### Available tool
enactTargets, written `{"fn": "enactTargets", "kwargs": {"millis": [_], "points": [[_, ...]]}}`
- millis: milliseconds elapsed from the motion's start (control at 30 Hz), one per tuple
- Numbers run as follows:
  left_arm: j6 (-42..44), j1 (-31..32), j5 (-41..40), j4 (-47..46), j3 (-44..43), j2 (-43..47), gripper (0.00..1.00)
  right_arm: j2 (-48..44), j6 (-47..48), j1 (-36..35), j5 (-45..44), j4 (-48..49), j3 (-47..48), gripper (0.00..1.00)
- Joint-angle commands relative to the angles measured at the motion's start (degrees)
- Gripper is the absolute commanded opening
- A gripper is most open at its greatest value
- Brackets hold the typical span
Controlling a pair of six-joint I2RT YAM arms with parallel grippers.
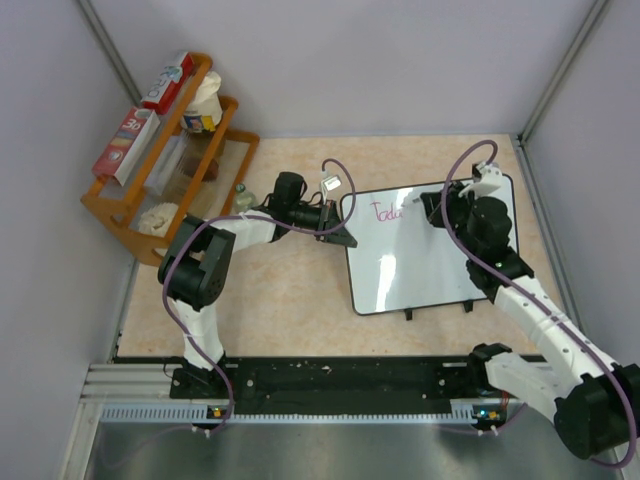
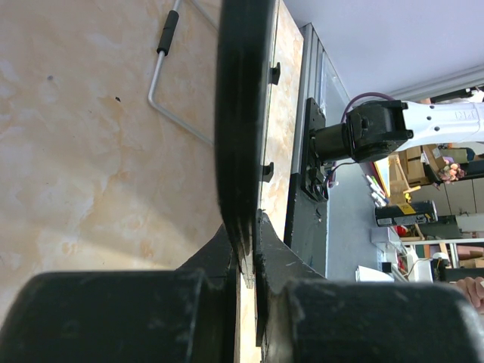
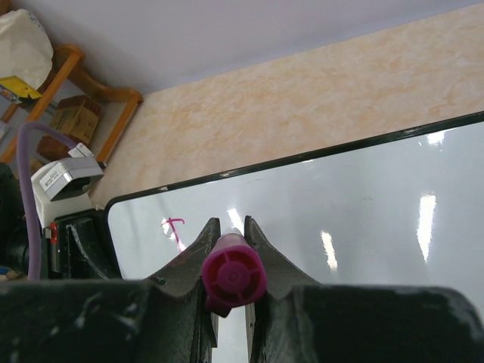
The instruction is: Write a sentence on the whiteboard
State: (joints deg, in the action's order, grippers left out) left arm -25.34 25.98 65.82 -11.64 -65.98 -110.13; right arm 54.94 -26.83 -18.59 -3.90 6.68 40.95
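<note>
we clench the pink marker (image 3: 234, 276) in our right gripper (image 3: 227, 227) over the whiteboard (image 1: 420, 265), bare board lying right of the begun sentence (image 1: 387, 212), while our left gripper (image 2: 246, 246) pinches its left edge.

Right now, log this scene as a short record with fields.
whiteboard: propped up at a slant on the tan table, small black feet at its near edge
left pincer: shut on the whiteboard's left edge
right pincer: shut on a magenta marker, over the board's far part
pink writing: a few cursive letters near the far left corner; sentence unfinished
</note>
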Motion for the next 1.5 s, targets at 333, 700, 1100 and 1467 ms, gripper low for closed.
{"fn": "enactTargets", "kwargs": {"millis": [333,700,1100,1467], "points": [[3.9,1.4,0.0,1.7,1.5,-0.6,0.00,1.9,0.6,0.5,-2.4,1.8,-0.5,0.00],[3.9,1.4,-0.1,1.7,1.5,-0.6,0.00,0.2,1.5,0.5,-2.2,-0.3,-3.7,0.00],[3.6,1.4,-0.2,1.4,1.6,-0.8,0.00,-4.3,1.3,0.5,-2.5,-1.6,-5.5,0.00],[3.7,1.4,0.1,1.4,1.6,-0.8,0.00,-3.2,0.9,0.5,-4.3,0.5,0.6,0.00]]}}
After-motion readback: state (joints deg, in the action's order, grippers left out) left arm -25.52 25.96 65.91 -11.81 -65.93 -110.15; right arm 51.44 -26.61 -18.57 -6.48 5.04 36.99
